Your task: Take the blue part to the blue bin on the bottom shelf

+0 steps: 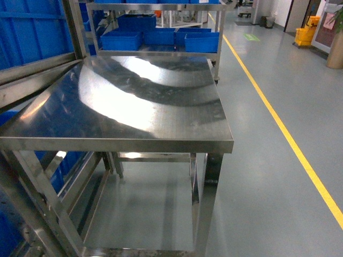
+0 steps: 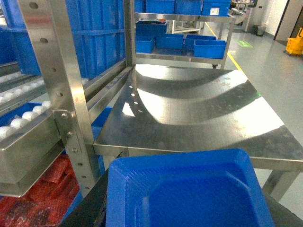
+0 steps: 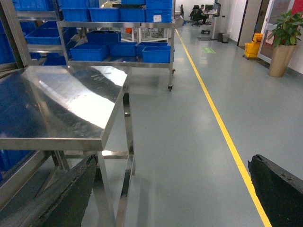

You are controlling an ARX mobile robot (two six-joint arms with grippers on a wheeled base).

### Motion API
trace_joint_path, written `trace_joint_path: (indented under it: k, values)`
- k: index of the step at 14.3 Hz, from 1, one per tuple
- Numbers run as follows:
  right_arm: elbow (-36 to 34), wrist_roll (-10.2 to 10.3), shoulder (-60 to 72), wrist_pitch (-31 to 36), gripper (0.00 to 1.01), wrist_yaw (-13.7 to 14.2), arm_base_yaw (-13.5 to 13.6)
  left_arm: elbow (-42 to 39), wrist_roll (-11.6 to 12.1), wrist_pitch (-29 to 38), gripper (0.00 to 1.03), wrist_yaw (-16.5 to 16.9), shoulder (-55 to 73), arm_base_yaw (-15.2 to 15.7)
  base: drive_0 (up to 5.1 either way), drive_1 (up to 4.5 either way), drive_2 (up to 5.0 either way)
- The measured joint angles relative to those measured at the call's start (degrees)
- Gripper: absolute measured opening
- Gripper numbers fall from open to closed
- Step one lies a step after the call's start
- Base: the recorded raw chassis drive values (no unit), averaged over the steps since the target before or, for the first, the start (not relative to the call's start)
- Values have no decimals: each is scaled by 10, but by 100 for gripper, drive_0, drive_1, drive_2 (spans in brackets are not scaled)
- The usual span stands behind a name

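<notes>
In the left wrist view a blue part [image 2: 189, 189], rectangular with cut corners and a sunken middle, fills the bottom of the frame. My left gripper [image 2: 189, 208] is shut on it, and one dark finger [image 2: 92, 208] shows at its left side. A rack level with white rollers [image 2: 21, 120] runs along the far left, with large blue bins [image 2: 94, 42] standing above it. I cannot tell whether this level is the bottom shelf. My right gripper [image 3: 170, 194] hangs open over the grey floor with nothing between its fingers [image 3: 279, 189]. Neither gripper shows in the head view.
A stainless-steel table [image 1: 134, 101] stands straight ahead, beside the rack's upright post [image 2: 61, 94]. Red packets [image 2: 33, 198] lie low under the rollers. A cart holding blue bins [image 1: 161, 37] stands beyond the table. A yellow floor line [image 1: 278, 118] runs along the right.
</notes>
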Motion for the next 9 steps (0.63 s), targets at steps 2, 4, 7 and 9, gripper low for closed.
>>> trace_joint_path:
  k: [2, 4, 7, 9]
  values:
    - [0, 0, 0, 0, 98, 0, 0, 0, 0, 0, 44, 0, 0, 0, 1, 401, -399]
    - [0, 0, 0, 0, 98, 0, 0, 0, 0, 1, 44, 0, 0, 0, 2, 402, -398]
    - [0, 0, 0, 2, 98, 0, 0, 0, 0, 0, 44, 0, 0, 0, 1, 401, -399]
    - [0, 0, 0, 0, 98, 0, 0, 0, 0, 0, 44, 0, 1, 0, -5, 197, -206]
